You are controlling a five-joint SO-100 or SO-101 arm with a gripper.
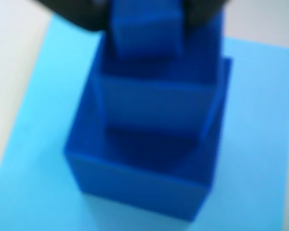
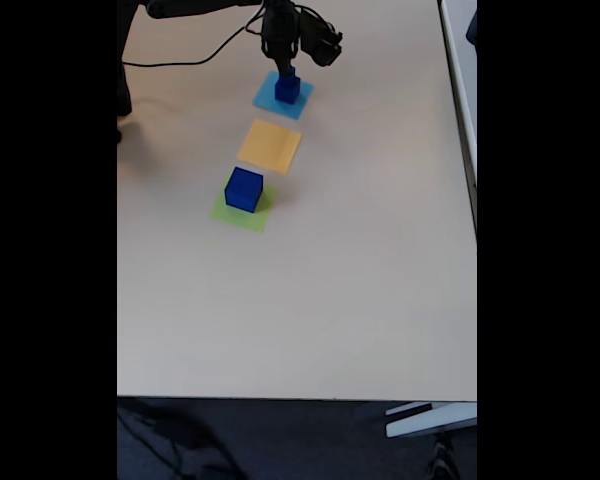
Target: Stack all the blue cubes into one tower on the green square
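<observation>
Looking down from the wrist, you see a blurred stack (image 1: 149, 144) of dark blue cubes in three steps, widest at the bottom, standing on the light blue paper (image 1: 260, 144). Your gripper (image 1: 144, 19) is closed on the top cube (image 1: 144, 38), with a dark finger against each of its sides at the upper edge of the view. That cube sits on the step below it, as far as the blur allows you to judge.

In the fixed view, your gripper (image 2: 285, 62) hangs over that stack (image 2: 287, 88) at the far end of the table (image 2: 360, 280). Nearer the camera lies an orange square (image 2: 270, 145). Nearer still is the green square (image 2: 230, 215), with one blue cube (image 2: 243, 190) standing on it, well apart from the stack.
</observation>
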